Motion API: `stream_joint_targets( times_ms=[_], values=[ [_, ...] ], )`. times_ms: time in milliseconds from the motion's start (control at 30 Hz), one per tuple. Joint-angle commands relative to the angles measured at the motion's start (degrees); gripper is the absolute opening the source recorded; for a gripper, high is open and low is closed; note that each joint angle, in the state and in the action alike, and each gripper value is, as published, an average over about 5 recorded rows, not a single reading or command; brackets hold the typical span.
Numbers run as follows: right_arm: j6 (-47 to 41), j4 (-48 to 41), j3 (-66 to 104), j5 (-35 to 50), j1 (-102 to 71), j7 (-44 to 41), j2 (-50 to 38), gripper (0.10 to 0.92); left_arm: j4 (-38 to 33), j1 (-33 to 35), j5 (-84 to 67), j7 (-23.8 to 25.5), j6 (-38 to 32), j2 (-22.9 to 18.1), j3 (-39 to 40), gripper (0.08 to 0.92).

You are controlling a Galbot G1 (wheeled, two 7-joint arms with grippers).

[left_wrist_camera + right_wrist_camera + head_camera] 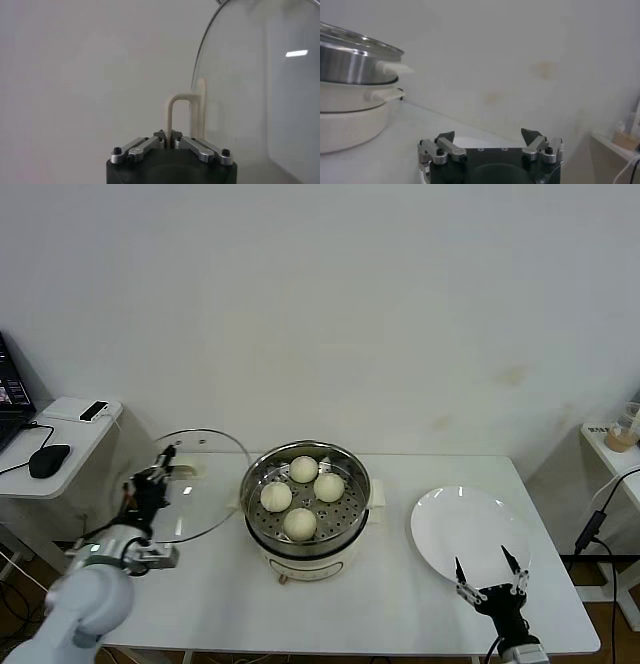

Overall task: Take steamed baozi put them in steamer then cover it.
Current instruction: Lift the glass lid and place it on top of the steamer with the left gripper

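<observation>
Head view, left gripper (157, 474) pinching cover (200, 484) handle, four baozi (303, 469) in steamer (305, 514), right gripper (490, 572) spread.

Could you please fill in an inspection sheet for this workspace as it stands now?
Surface: white table.
Job's things: four baozi in the open steamer; cover held tilted to its left.
Clutter: bare white plate.
Grippers: left gripper shut on the cover's handle; right gripper open over the plate's near edge.
Cables: black cable at right.
Surroundings: side desk with mouse.
</observation>
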Motion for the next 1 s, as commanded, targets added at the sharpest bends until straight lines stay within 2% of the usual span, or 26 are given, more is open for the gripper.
stream_joint_targets(
  times_ms=[33,233,433,1000],
  values=[
    [-0.3,-1.4,-2.2,-3.7,2.0,-0.7,0.5,0.823,-4.1,-13.8,0.3,7.8,15.8,-3.4,21.4,0.138],
    [-0.8,-2.8,-4.0,-5.9,3.5,-1.0,1.1,0.823,-1.4,-18.9,9.1,11.5,17.7,-10.5,26.7,0.138],
    [-0.8,-3.8,-4.7,-7.0,3.8,-1.2,1.2,0.823,1.9,-20.0,17.2,12.5,17.4,-17.1,29.7,0.138],
    [-0.5,-5.1,-5.5,-8.6,3.1,-1.1,2.0,0.823,5.1,-17.9,26.0,13.6,16.4,-24.8,29.9,0.138]
  ],
)
